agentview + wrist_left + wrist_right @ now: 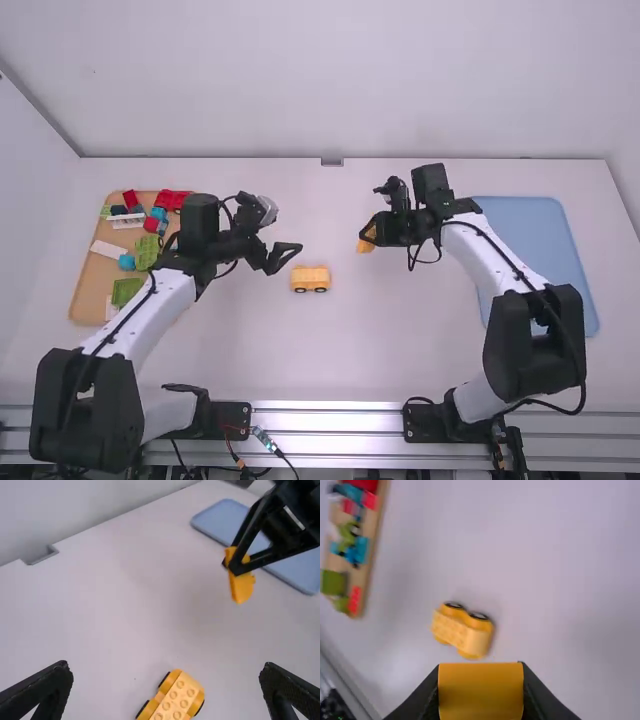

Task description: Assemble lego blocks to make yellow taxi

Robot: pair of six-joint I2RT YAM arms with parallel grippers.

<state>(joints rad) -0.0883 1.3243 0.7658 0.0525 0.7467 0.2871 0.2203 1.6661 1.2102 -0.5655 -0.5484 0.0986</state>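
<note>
Looking down from my far-off seat, I see the shiny metal rail [330,419] first, with both arms standing by it. A bit past it, on the left, is the near part of the wooden tray [88,300]. It has a flat green block [126,291] in it. A small blue block [127,262], a long white piece [108,249] and a bumpy green piece [147,250] sit farther up in the same tray. Over on the right is the blue tray [583,290], and part of my right arm goes above it.

Between the trays, the yellow car bottom [311,274] sits on the white table [330,350]. It has black wheels and round bumps on top (it looks like a tiny truck to me). Just past it, to its left, is my left gripper [286,259]. Its two fingers are spread very wide, with only air between them.

My right gripper [371,234] is a little farther off, up above the table. Its fingers are closed on a yellow-orange block [480,691], one on each side. At the far end of the wooden tray I see a white fence piece [127,221] and a red car [171,199]. Behind it all is the pale wall [330,80].
</note>
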